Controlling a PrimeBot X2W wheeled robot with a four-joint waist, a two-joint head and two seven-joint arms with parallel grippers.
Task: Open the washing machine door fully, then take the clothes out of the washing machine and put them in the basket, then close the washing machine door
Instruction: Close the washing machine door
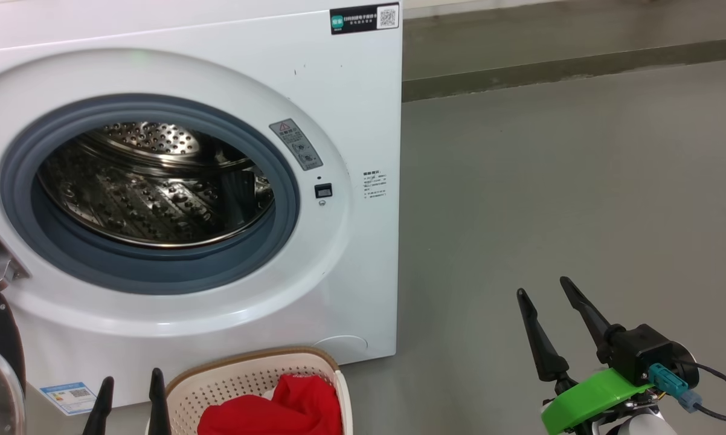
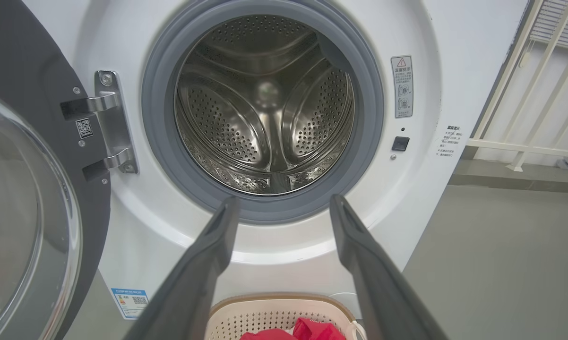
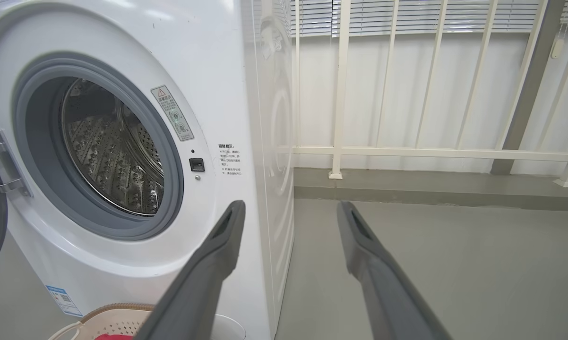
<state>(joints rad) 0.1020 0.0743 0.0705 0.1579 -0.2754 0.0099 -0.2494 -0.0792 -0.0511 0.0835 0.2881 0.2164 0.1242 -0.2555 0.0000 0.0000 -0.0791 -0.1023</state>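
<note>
The white washing machine (image 1: 351, 254) fills the left of the head view, its steel drum (image 1: 151, 187) bare inside the grey rubber ring. The washing machine door (image 2: 24, 212) stands swung open on the left, black rim and glass bowl facing out. Below the opening sits the basket (image 1: 242, 377) with the red clothes (image 1: 290, 408) in it. My left gripper (image 1: 130, 383) is open just left of the basket, holding nothing. My right gripper (image 1: 544, 287) is open over the floor to the machine's right, also holding nothing. In the left wrist view the left gripper (image 2: 284, 200) points at the drum mouth.
Grey floor (image 1: 550, 181) stretches right of the machine. A low step and a white railing (image 3: 430, 151) with blinds behind run along the back wall. The door's metal hinge (image 2: 111, 123) sticks out at the opening's left side.
</note>
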